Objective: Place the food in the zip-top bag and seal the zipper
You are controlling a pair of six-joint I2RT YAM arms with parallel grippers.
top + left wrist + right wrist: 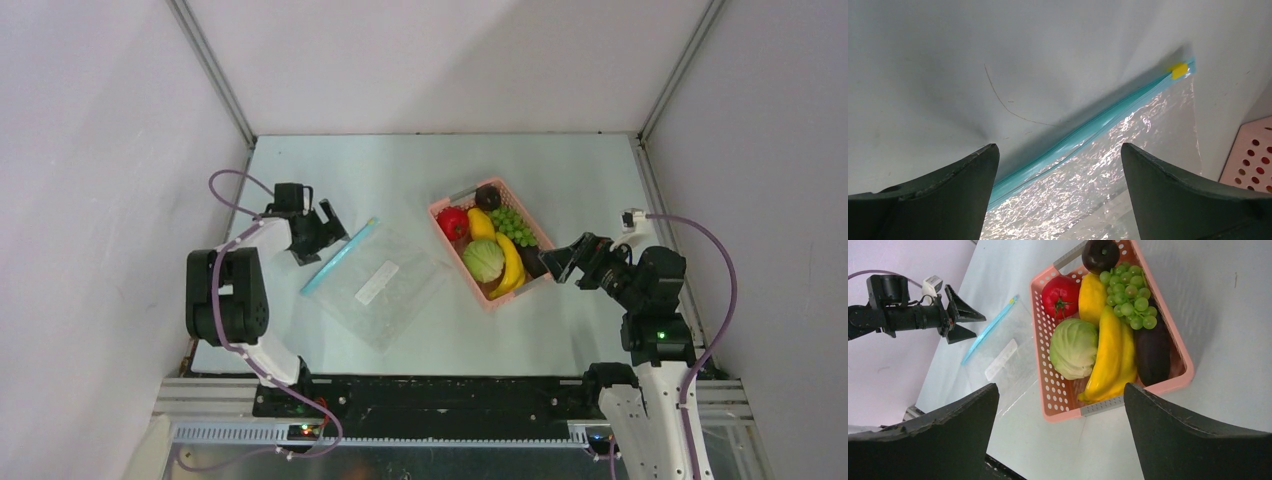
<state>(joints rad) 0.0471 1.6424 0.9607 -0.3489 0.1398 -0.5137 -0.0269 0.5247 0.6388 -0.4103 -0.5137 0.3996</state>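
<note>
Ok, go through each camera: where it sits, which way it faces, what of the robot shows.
Top external: high behind the left arm and right arm, looking down on both and the table.
Left wrist: low over the table, facing the zipper; left fingers at bottom.
Right wrist: angled down at the pink basket of food; right fingers below, left arm upper-left.
Shared: zipper and basket, in all three.

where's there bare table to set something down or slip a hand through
Widest bare table lies between the back wall and the far ends of zip-top bag and pink basket. A second strip runs in front of both, toward the arm bases. Crowded: the bag-basket gap, nearly closed; the left gripper by the zipper.
</note>
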